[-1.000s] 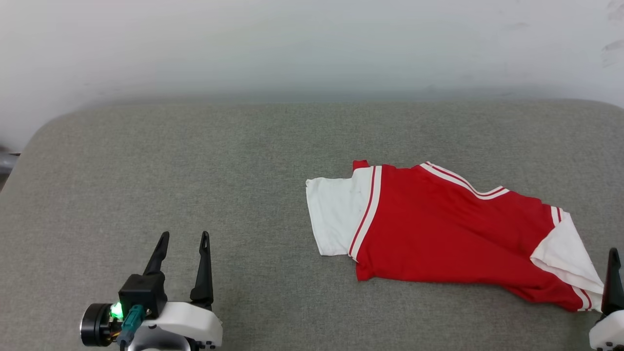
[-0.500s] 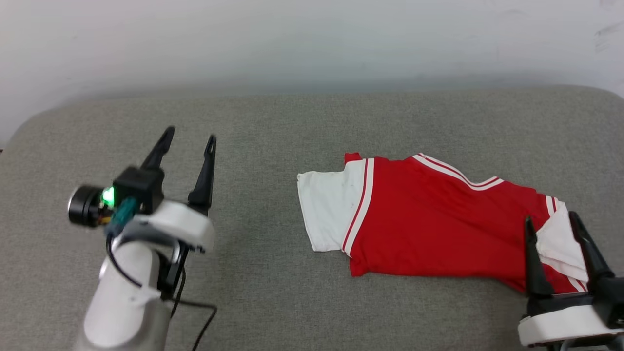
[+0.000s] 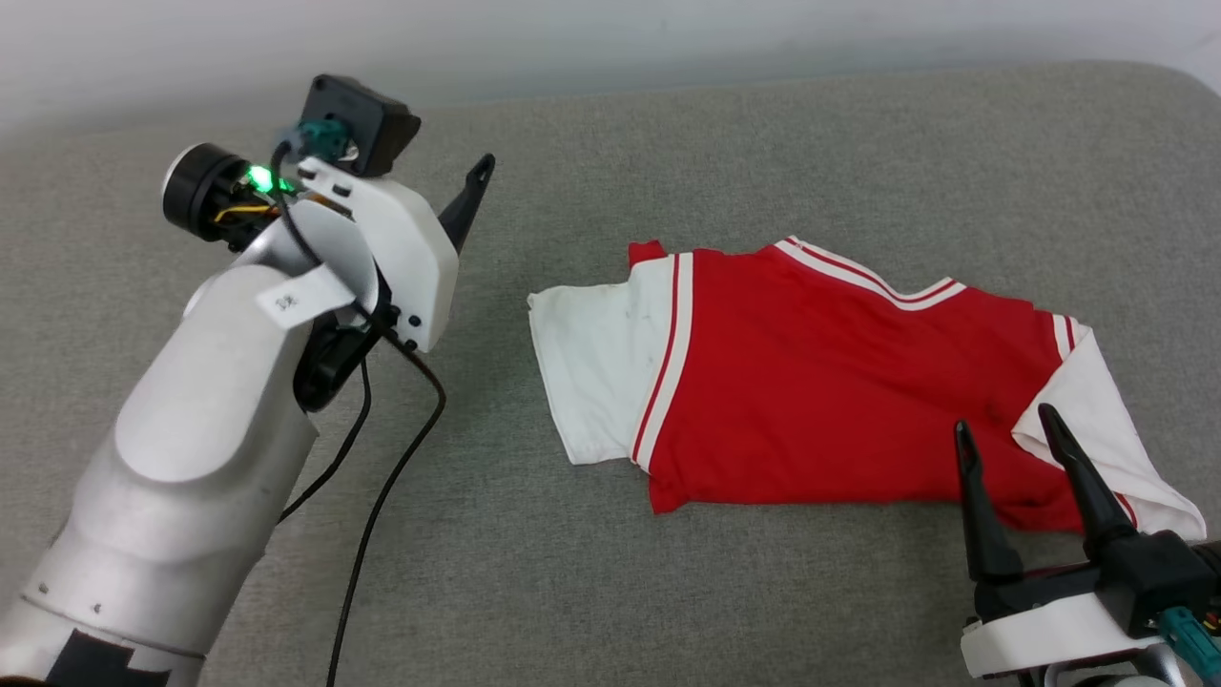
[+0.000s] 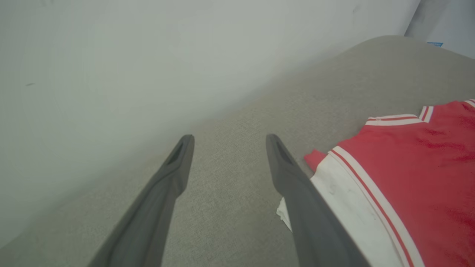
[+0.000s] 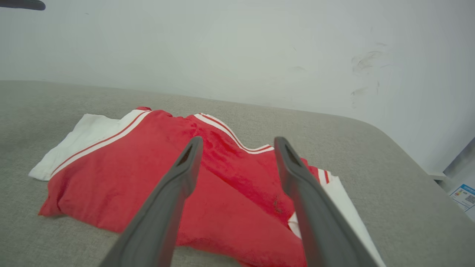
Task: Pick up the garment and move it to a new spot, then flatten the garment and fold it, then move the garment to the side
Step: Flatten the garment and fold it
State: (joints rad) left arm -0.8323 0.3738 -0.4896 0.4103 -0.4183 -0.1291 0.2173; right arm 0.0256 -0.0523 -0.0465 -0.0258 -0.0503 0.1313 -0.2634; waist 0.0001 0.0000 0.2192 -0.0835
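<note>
The garment [image 3: 820,382] is a red shirt with white short sleeves and striped trim. It lies crumpled and partly doubled over on the grey cushion [image 3: 668,592], right of centre. My left gripper [image 4: 229,138] is open and empty, held over bare cushion just left of the garment's white left sleeve [image 4: 341,193]. In the head view one of its fingers [image 3: 469,198] shows past the wrist. My right gripper [image 3: 1003,420] is open and empty, its tips over the garment's near right hem beside the right sleeve [image 3: 1097,429]. In the right wrist view the garment [image 5: 148,167] spreads out beyond the right gripper [image 5: 238,139].
A pale wall [image 5: 237,48] runs behind the cushion's far edge. A black cable [image 3: 382,496] hangs from my left arm [image 3: 210,410] onto the cushion. The cushion's rounded right corner [image 5: 408,155] drops off close to the garment's right end.
The head camera has tilted down. My left arm has reached forward and up, toward the far left of the garment. My right gripper has come in over the garment's near right hem. The garment lies as before.
</note>
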